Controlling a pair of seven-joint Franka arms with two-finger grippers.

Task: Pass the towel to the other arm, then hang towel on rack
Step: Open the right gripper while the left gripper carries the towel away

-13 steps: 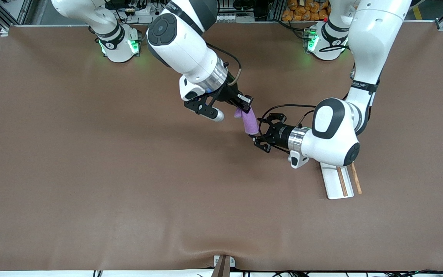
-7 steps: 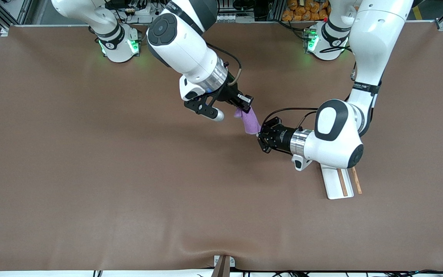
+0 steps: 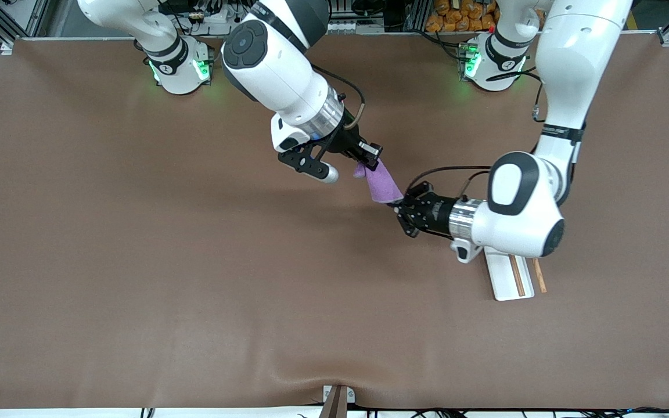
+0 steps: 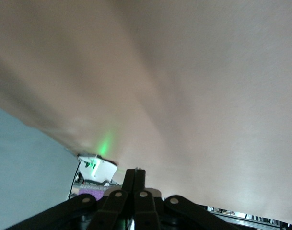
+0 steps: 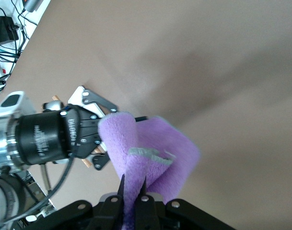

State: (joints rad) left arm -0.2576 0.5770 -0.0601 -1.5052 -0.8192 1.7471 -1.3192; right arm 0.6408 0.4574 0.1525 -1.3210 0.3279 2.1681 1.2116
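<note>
Handover over table, near rack [image 3: 511,278]: towel [image 3: 385,186] pinched by both right gripper [image 3: 371,157] & left gripper [image 3: 402,210] fingers; right should release only w/ left's grip firm.

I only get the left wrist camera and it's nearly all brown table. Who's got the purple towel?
Observer: The right gripper is shut on the top end of the towel, up over the middle of the table.
Operator: Did my left one grab it too?
Observer: Yes, the left gripper is pinched on its lower end, so both hold it.
Operator: Where's the rack?
Observer: The rack lies toward the left arm's end of the table.
</note>
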